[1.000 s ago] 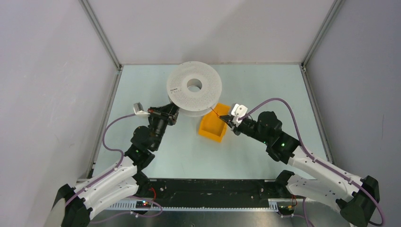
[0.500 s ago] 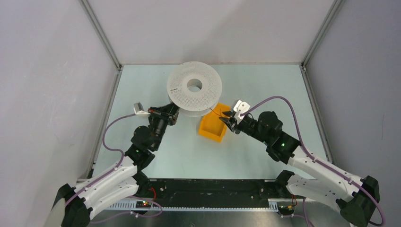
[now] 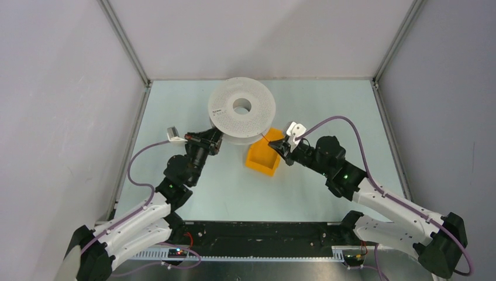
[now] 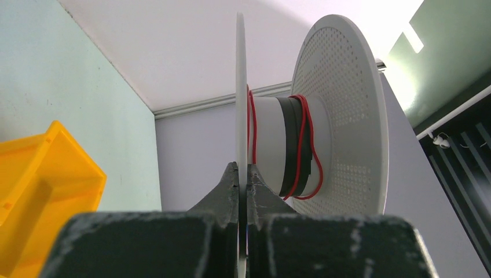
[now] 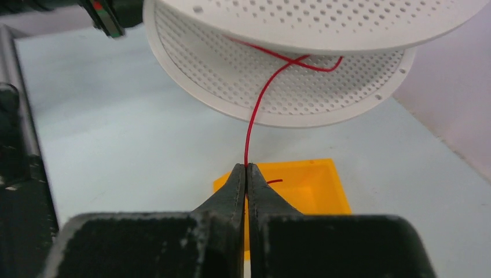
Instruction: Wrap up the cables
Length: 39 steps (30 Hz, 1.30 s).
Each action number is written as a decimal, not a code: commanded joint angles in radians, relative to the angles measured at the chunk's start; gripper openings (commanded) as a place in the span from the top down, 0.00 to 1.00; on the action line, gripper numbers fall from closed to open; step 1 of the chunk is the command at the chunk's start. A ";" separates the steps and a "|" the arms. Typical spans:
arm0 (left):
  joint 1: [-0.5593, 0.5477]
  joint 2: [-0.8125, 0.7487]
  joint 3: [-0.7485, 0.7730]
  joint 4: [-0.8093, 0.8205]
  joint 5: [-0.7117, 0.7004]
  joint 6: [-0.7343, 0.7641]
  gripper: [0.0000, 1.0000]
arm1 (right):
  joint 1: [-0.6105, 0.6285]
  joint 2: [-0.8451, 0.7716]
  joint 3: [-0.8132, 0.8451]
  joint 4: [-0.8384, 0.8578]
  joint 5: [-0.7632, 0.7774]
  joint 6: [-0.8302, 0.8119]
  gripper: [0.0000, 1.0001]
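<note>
- Right pincer (image 5: pixel 246 169): fingers together, clamped on the red cable (image 5: pixel 253 113). The tips meet at the point where the strand enters.
- From this grip the red cable rises in a taut, slightly curved line into the gap between the two flanges of the white perforated spool (image 5: pixel 301 87). There it crosses another strand.
- A short red end shows just beside the right fingertips, over the yellow bin (image 5: pixel 315 188).
- In the top view the right pincer (image 3: pixel 280 147) sits over the far right corner of the yellow bin (image 3: pixel 262 159), just beside the spool rim.
- Left pincer (image 4: pixel 242 172): fingers together, clamped on the thin edge of one spool flange, which passes between them.
- Beyond that flange, several turns of red cable (image 4: pixel 301 145) lie loosely around the white hub and over a dark band on it.
- In the top view the left pincer (image 3: pixel 213 136) meets the near left rim of the white perforated spool (image 3: pixel 260 114).
- The spool is held with one flange facing up, slightly tilted. Its near right edge overlaps the far side of the bin.
- The bin stands at the middle of the pale green worktop (image 3: pixel 333 117); the spool is held in the air above it.
</note>
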 commanded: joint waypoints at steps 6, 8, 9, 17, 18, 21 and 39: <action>0.005 0.020 0.054 0.094 0.014 -0.049 1.00 | -0.044 0.025 0.047 0.332 -0.209 0.614 1.00; 0.006 0.026 0.054 0.098 0.021 -0.054 1.00 | -0.051 0.070 0.047 0.443 -0.242 0.727 1.00; 0.005 0.028 0.054 0.098 0.026 -0.063 1.00 | -0.052 0.088 0.047 0.518 -0.255 0.762 1.00; 0.004 0.044 0.051 0.142 0.046 -0.137 1.00 | -0.034 0.260 0.009 0.821 -0.125 0.995 1.00; 0.004 0.046 0.051 0.148 0.050 -0.152 1.00 | -0.030 0.269 -0.016 0.850 -0.082 1.001 1.00; 0.006 0.066 0.052 0.175 0.054 -0.163 1.00 | -0.029 0.337 -0.066 1.059 -0.022 1.091 1.00; 0.005 0.116 0.016 0.296 0.031 -0.256 1.00 | 0.064 0.462 -0.118 1.361 0.304 0.994 1.00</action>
